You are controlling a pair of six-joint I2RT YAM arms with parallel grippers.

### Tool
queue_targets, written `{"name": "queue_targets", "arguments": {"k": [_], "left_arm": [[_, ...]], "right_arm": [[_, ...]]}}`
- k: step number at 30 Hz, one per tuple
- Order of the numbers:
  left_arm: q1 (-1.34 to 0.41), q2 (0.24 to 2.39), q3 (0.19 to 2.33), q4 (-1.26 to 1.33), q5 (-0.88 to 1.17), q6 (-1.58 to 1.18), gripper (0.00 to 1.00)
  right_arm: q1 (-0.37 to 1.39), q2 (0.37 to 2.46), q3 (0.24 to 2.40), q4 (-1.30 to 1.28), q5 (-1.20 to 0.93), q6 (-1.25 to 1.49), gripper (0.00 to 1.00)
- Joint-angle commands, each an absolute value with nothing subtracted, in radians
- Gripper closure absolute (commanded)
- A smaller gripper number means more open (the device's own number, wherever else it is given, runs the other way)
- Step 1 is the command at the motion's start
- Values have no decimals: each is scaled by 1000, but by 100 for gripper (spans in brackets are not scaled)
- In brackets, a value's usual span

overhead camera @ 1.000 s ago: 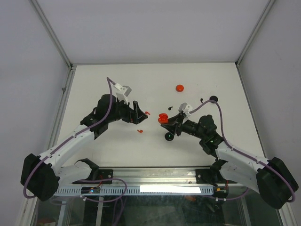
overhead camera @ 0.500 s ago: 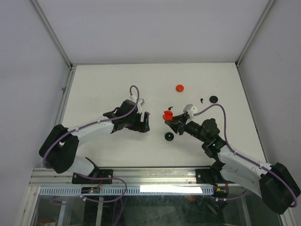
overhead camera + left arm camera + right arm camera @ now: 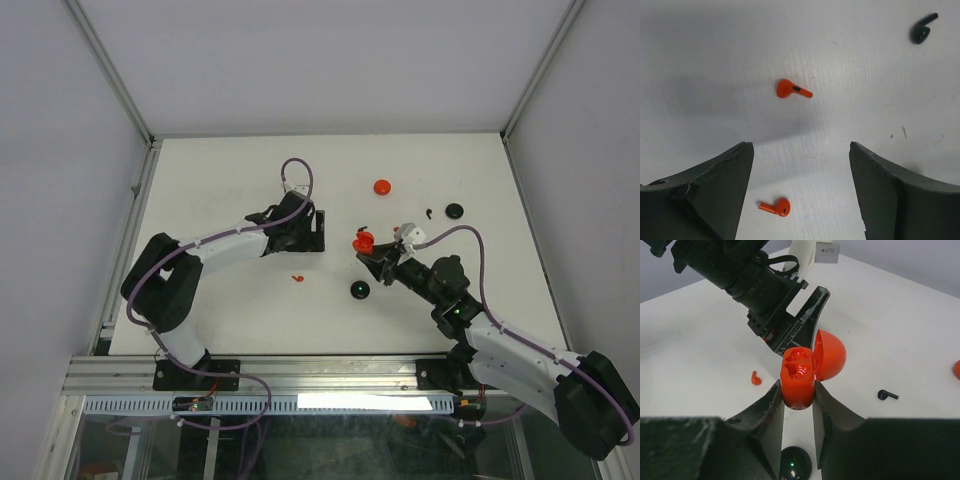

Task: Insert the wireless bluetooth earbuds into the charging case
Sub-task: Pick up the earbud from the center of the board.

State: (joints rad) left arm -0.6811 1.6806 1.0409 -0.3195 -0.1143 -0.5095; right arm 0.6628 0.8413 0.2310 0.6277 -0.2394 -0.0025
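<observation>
My right gripper [image 3: 799, 390] is shut on an open red charging case [image 3: 798, 376], its lid [image 3: 831, 356] hinged back and both sockets empty; it also shows in the top view [image 3: 363, 241], lifted off the table. My left gripper [image 3: 800, 150] is open and empty just above the table, left of the case [image 3: 308, 232]. Two red earbuds lie under it: one [image 3: 776, 206] between the fingers, one [image 3: 792, 89] ahead. A black earbud [image 3: 921, 31] lies farther off. In the top view one red earbud [image 3: 298, 278] shows near of the left gripper.
A black round case [image 3: 358, 290] sits just below the right gripper and shows in the right wrist view [image 3: 795, 464]. A red round case [image 3: 381, 187], another black round case [image 3: 454, 210] and a black earbud [image 3: 429, 212] lie at the far right.
My left gripper has come down toward the table and shifted a little sideways. My right gripper has carried the red case slightly right.
</observation>
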Motion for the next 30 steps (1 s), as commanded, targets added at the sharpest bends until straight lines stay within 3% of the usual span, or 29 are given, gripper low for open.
{"name": "queue_targets", "arguments": {"k": [1,18,30], "left_arm": [[-686,1744,1145,-342,-265,-575,21],[-742,1930,1309,-455,-460,-480,24],[-747,1912,1303,-466,-442,-471,43]], "right_arm": [[664,824,228,684,-184,-27,100],[664,810,230,666,-176,-35,100],[664,809,237,653,-188,-35,100]]}}
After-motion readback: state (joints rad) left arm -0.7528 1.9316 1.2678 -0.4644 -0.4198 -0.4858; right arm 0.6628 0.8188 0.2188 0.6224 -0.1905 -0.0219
